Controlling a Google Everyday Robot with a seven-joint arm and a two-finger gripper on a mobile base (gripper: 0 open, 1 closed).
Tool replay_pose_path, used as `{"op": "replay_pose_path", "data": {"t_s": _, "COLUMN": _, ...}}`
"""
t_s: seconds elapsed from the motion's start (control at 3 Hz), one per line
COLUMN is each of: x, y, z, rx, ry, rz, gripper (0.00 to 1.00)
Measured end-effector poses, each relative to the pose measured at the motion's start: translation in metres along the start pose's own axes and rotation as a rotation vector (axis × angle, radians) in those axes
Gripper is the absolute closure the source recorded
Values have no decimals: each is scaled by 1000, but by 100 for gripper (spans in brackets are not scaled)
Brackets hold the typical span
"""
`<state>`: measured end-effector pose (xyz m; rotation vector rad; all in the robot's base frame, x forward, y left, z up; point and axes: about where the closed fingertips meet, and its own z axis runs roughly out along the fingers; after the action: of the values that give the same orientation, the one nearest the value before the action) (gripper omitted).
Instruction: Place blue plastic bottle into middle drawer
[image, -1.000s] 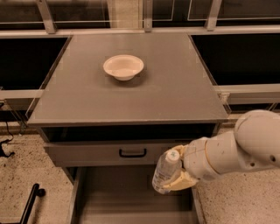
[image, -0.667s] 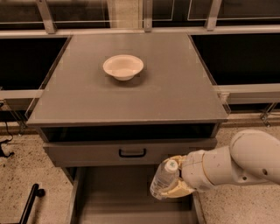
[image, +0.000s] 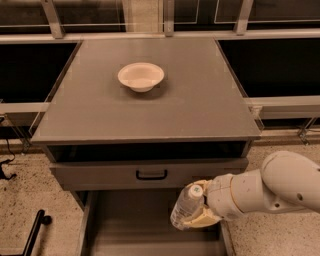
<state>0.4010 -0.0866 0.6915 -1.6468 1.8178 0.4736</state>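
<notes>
The middle drawer (image: 131, 226) is sitting open at the bottom of the frame. A white bowl (image: 141, 76) is resting on the cabinet top (image: 90, 112), upper middle. Over the drawer's right part, the blue plastic bottle (image: 181, 214) is leaning, cap pointing up-right, bottom down-left. The gripper (image: 196, 206) is reaching in from the right, fingers squeezing the bottle.

Warm, dim light bathes the end effector (image: 196, 215) above the middle drawer (image: 130, 222).

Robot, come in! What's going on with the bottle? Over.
Hand gripping blue plastic bottle, tilted, over open middle drawer, right side. Nothing seen in the way. Over.
</notes>
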Motion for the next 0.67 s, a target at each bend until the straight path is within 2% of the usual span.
{"op": "replay_pose_path", "data": {"t_s": 0.67, "x": 58, "y": 6, "z": 75, "rx": -41, "ry": -10, "rz": 1, "gripper": 100}}
